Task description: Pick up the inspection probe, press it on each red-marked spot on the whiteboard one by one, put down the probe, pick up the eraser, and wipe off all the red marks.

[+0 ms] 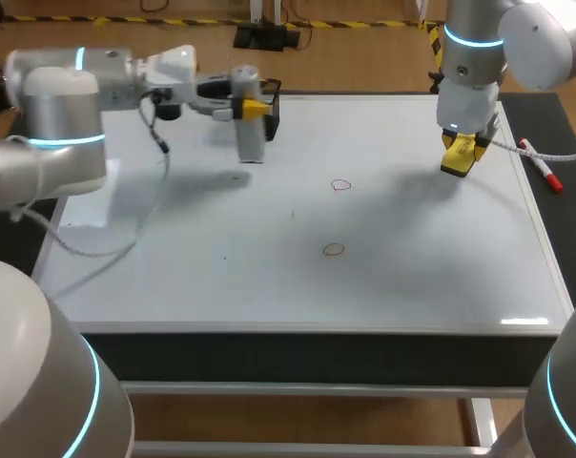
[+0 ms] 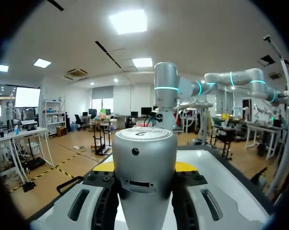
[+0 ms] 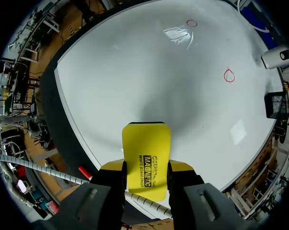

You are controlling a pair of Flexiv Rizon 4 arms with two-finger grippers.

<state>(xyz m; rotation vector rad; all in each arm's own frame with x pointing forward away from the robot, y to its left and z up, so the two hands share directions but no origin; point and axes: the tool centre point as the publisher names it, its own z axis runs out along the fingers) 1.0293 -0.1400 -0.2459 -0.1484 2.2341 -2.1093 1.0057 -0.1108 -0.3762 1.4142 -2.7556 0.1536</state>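
**A:** Item one, left gripper (image 2: 145, 166)?
**B:** Closed on the probe (image 2: 144, 148), one finger on each side. The probe is a smooth silver metal cylinder with a flat round cap and a waist below it. It is held over the whiteboard's (image 1: 221, 277) far left part. Its shadow falls apart from it, so I judge it lifted off the surface.

**A:** Item two, right gripper (image 3: 147, 166)?
**B:** Closed on the eraser (image 3: 146, 143), a flat yellow block with rounded corners that sticks out past the fingertips. It hangs over the far right part of the board, not touching.

**A:** Item three, the board?
**B:** Glossy white with a pale frame. It carries two small red marks, thin hand-drawn rings: a far mark (image 1: 340, 185) and a near mark (image 1: 334, 250), both about mid-board and both unwiped.

**A:** Sundries?
**B:** A black holder (image 1: 273, 107) at the far edge, behind the probe. A red-capped marker (image 1: 540, 166) lies on the dark counter (image 1: 565, 124) just beside the board's right edge.

**A:** Progress?
**B:** Both tools are in hand. Whether the pressing is done cannot be told. The probe is not yet put down. All the wiping is left, and I judge the far mark the first within the eraser's reach.
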